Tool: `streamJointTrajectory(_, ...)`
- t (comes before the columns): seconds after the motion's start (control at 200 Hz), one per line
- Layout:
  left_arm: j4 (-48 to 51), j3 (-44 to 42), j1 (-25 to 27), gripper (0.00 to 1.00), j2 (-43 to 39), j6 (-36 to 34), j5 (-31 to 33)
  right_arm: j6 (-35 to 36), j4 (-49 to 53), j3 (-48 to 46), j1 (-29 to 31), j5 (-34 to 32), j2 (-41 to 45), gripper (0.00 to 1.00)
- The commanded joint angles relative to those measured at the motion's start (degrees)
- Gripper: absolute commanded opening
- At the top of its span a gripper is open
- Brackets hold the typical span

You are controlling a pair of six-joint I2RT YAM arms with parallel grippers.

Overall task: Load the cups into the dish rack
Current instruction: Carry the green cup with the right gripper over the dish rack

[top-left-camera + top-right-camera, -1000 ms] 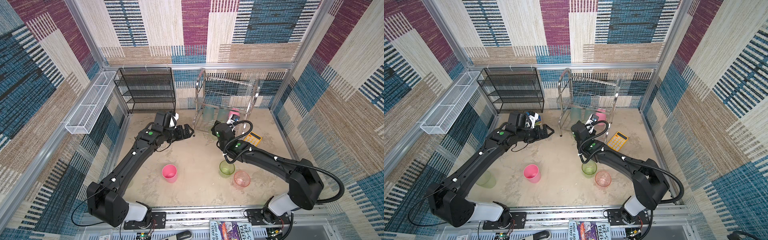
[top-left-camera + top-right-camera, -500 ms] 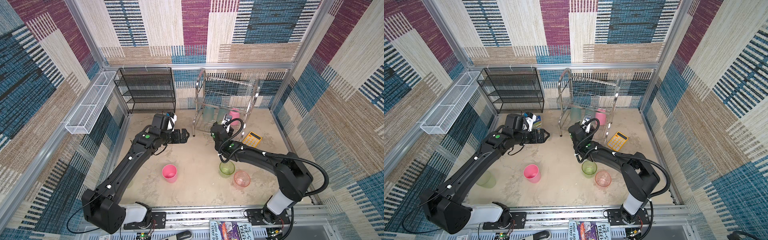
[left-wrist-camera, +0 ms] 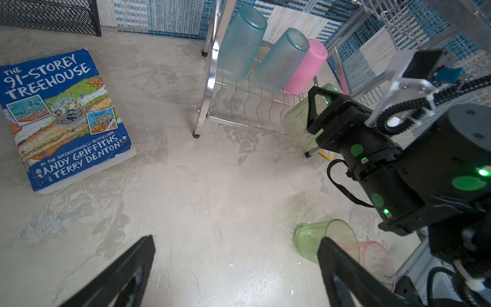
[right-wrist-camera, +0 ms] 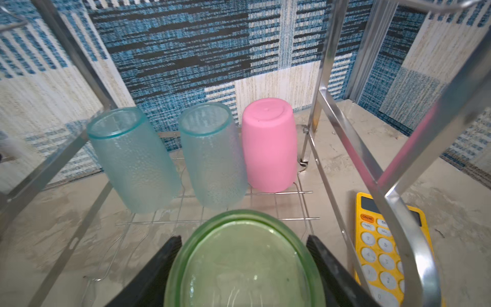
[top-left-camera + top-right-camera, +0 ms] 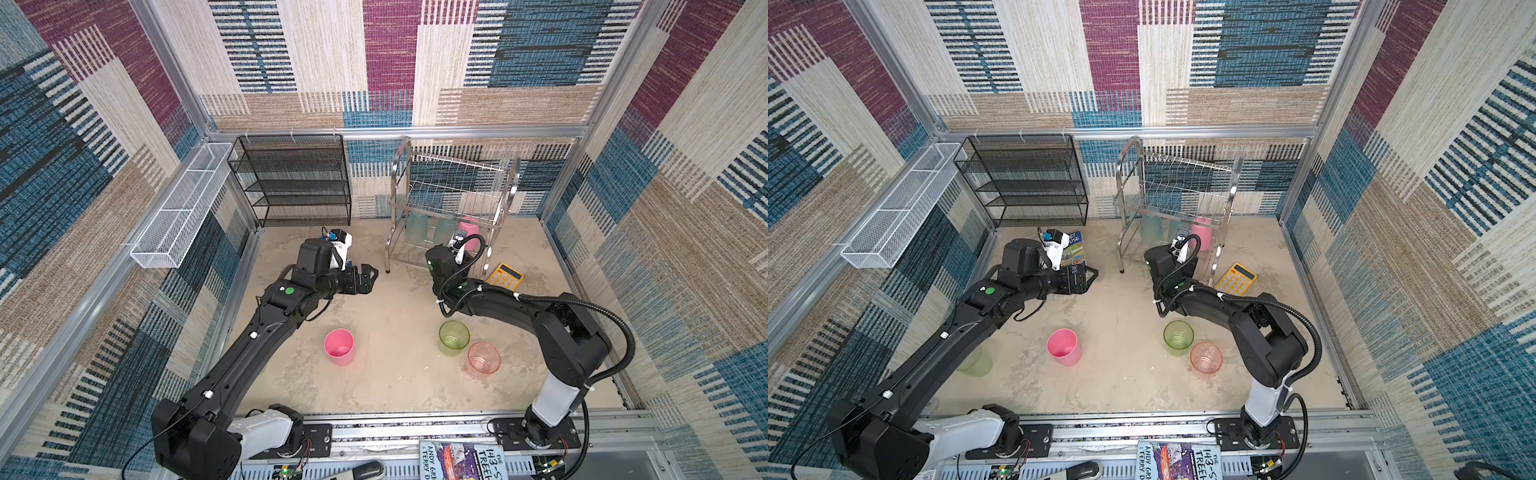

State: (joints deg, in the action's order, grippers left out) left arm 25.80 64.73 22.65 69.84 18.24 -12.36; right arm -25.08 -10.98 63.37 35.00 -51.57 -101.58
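The right gripper [image 4: 241, 243] stands partly open, its two black fingers [image 4: 159, 265] pressed against opposite sides of a see-through yellow-green plastic tumbler [image 4: 244, 268], which it holds at the front of the shiny two-tier steel wire dish rack [image 4: 325, 66]. What looks like the tumbler's closed base faces the wrist camera. Its long axis therefore seems to run away from the wrist, mouth first, toward the lower tier's wire floor. Farther in on that tier, two see-through teal tumblers [image 4: 132, 164] [image 4: 212, 159] and an opaque pink tumbler [image 4: 268, 148] lean base-up in a row. Bare wire lies between that row and the held tumbler, and that gap is probably where it goes. The steel side frame and a yellow calculator [image 4: 382, 252] sit just beside the outer finger, so there is little room that way. The left gripper [image 3: 236, 247] is spread wide and empty over bare floor, between a blue paperback book [image 3: 63, 117] and the rack, so the right arm is plainly the nearer one. On the floor in a top view stand a second pink tumbler [image 5: 340, 347], another yellow-green tumbler [image 5: 454, 337] and a salmon-pink tumbler [image 5: 484, 357].
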Motion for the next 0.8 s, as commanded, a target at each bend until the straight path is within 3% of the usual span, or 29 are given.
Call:
streamJointTrajectory(0.0,-2.29,-0.31,-0.37,0.99,-0.12,-2.16,1.43,-0.26,-2.60,0.96,-0.74,-0.75,-1.04,0.61)
streamJointTrajectory(0.501,-2.94,-0.96,-1.31,0.99,0.37,-1.37,2.01,2.13,-5.10,4.56,-3.84,-4.44,-6.85,0.62)
streamJointTrajectory(0.796,-4.25,-1.83,-1.39,0.99,-0.46,-1.10,1.46,-0.76,-3.84,6.72,-4.46,-8.40,-10.06,0.63)
